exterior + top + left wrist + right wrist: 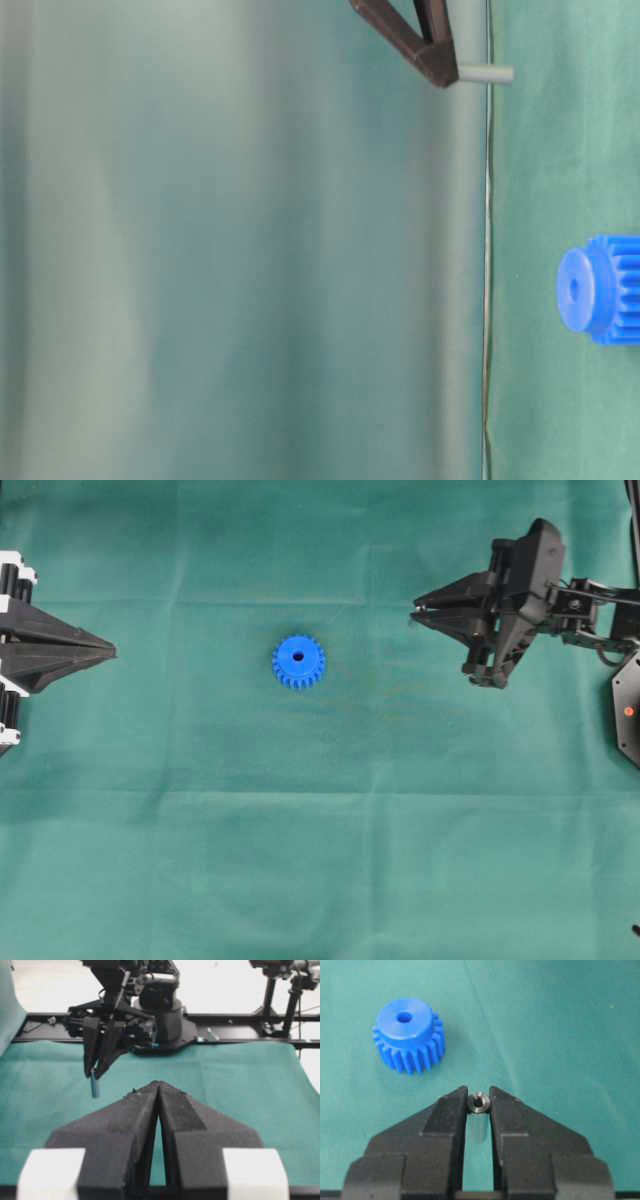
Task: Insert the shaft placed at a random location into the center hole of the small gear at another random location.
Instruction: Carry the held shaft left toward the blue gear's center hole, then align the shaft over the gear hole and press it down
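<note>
The small gear [298, 662] is bright blue and lies flat on the green cloth, hub up, its center hole [298, 657] open. It also shows in the right wrist view [407, 1035] with the hole [404, 1017], and in the table-level view [600, 290]. My right gripper [415, 613] is shut on the shaft [478, 1102], a small silvery pin held upright above the cloth, to the right of the gear. The shaft hangs below the fingertips [94, 1087] and sticks out of them [487, 73]. My left gripper [110, 655] is shut and empty at the left edge, its closed tips in the left wrist view [158, 1085].
The green cloth [320, 860] covers the table. In the left wrist view a black rail [240, 1035] and the right arm's base [160, 1015] stand at the far edge, with a camera stand [292, 995] behind.
</note>
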